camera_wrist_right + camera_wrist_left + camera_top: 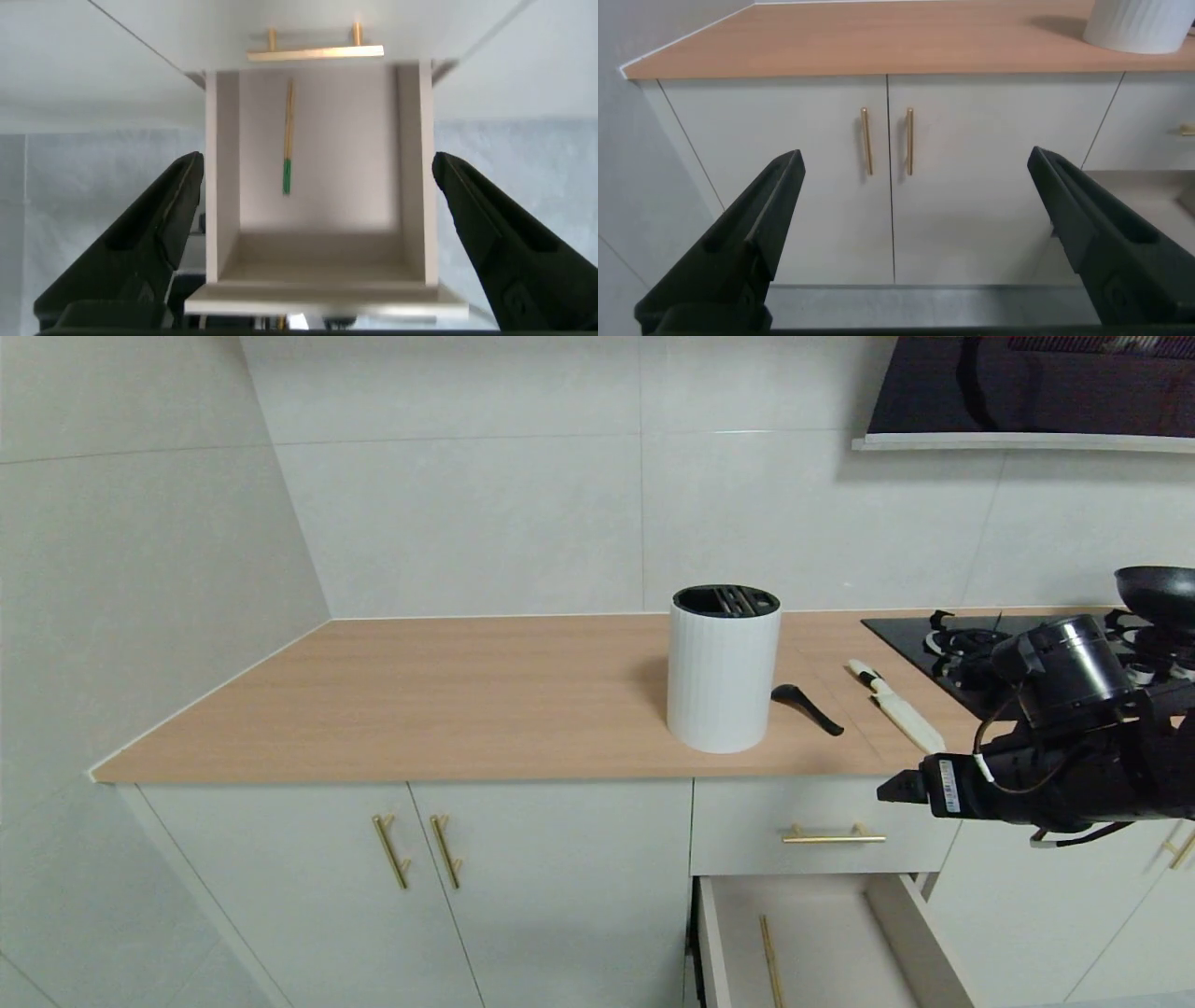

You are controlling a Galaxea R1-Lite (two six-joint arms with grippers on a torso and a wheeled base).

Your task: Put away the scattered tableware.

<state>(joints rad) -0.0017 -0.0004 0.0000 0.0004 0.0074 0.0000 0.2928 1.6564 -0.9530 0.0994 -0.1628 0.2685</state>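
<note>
Evidently the lower drawer [894,933] stands pulled out so that tableware can be dropped in. A wooden chopstick [287,140] with a green end already lies on its floor, along the drawer's length. The right gripper [316,163] hangs above this drawer, at about four o'clock from the white holder [724,677] in the head view. That position suits a release into the drawer. Its fingers [154,247] are spread wide apart, with nothing between them and nothing touched.

On the countertop [420,709] two pieces are left, I judge, for later trips. A black spoon [808,707] lies just beside the holder at three o'clock. A white knife [894,703] lies farther out the same way, near the hob [943,649], apart from the spoon.

The left gripper [915,154] waits low in front of the cupboard doors [990,187], facing their gold handles [887,142]. That probably keeps it clear of the right arm's work. Its fingers [747,243] are likewise fully released and bare, touching neither door nor handle.
</note>
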